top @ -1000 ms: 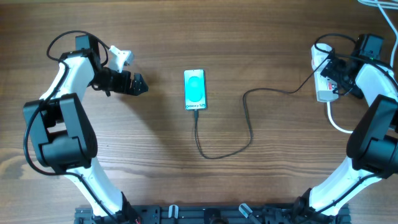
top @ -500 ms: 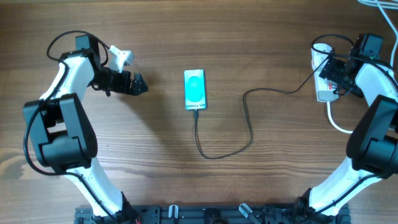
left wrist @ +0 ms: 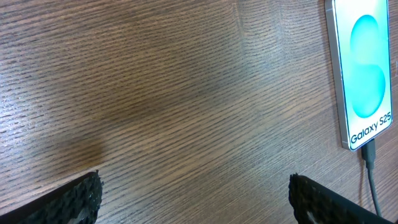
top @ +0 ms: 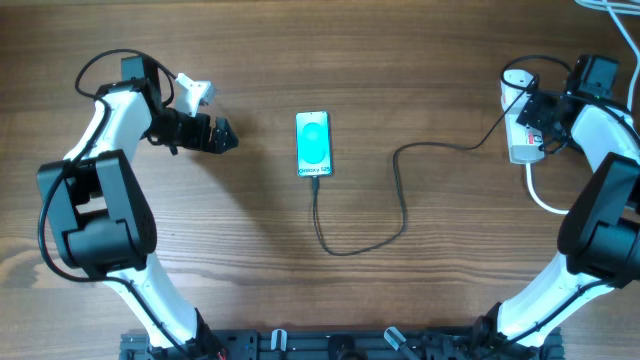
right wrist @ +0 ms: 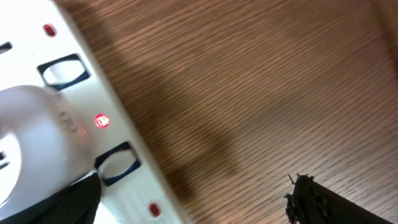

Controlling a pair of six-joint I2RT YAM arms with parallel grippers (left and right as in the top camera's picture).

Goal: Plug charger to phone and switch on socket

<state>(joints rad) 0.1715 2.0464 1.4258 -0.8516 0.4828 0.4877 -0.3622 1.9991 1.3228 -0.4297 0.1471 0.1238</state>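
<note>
Nearest the base, charger lies in a slack loop on table, its tip seated in the near end of phone. Phone lies flat at centre, screen lit, so probably charging. Left claw sits off to its left, fingers apart, empty, likely parked clear. Far right, right claw hovers over socket, fingers apart, gripping nothing. Red lamp glows beside white adapter. Judgement: switch on, task about complete.
</note>
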